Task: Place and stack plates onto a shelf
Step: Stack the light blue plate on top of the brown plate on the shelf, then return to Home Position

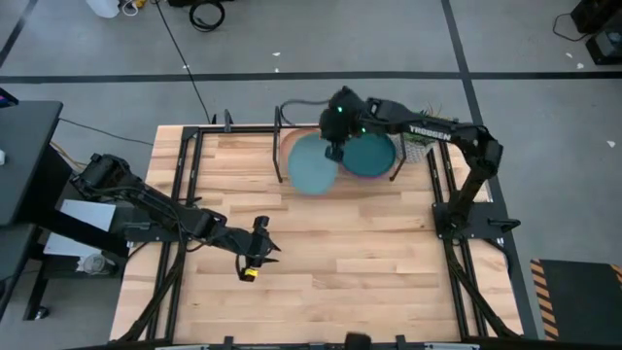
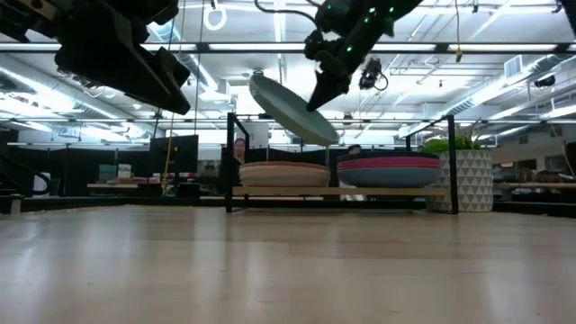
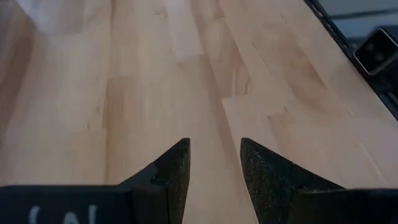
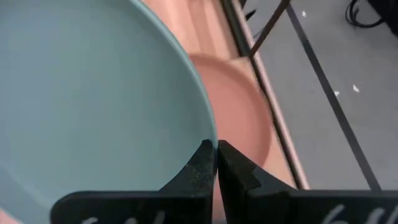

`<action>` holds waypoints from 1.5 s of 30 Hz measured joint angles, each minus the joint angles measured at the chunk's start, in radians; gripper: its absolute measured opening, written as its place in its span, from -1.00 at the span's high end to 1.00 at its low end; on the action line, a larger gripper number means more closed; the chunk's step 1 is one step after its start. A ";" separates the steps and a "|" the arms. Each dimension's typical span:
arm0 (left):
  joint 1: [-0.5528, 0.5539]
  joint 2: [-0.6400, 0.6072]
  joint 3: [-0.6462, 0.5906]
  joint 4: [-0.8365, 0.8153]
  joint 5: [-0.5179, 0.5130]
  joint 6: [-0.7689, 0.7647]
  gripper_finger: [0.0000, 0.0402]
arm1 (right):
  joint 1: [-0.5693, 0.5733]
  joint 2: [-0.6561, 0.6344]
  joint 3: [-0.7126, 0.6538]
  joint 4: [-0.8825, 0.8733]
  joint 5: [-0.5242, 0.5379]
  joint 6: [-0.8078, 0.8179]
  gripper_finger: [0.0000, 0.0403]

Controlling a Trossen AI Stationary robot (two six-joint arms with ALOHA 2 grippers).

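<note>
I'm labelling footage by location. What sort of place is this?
Probably a robotics lab in an open office or workshop: a wooden table with two mounted arms, taped grey floor with loose cables, exposed ceiling lights and desks behind.

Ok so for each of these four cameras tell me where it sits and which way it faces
High view: overhead, straight down on the table; both arms show.
Low view: at tabletop height, level toward the shelf; arms enter from above.
Left wrist view: on the left arm, facing bare wood past the left gripper, open.
Right wrist view: on the right arm; the right gripper pinches the light aqua plate.
Shared: high, low and right wrist views all show that plate.
</note>
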 joint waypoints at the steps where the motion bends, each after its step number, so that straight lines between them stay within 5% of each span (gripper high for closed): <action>1: 0.000 0.000 0.000 0.003 -0.005 -0.008 0.26 | -0.017 0.013 0.013 0.014 -0.019 -0.004 0.93; 19: -0.013 0.000 0.000 0.023 -0.008 -0.108 0.26 | -0.183 0.410 0.472 -0.211 -0.105 -0.053 0.92; 36: -0.013 0.000 0.000 0.021 -0.008 -0.108 0.26 | -0.192 0.442 0.539 -0.289 -0.100 -0.082 0.50; 45: -0.013 0.000 0.000 0.000 -0.007 -0.127 0.26 | -0.102 0.440 0.503 -0.368 -0.171 -0.130 0.46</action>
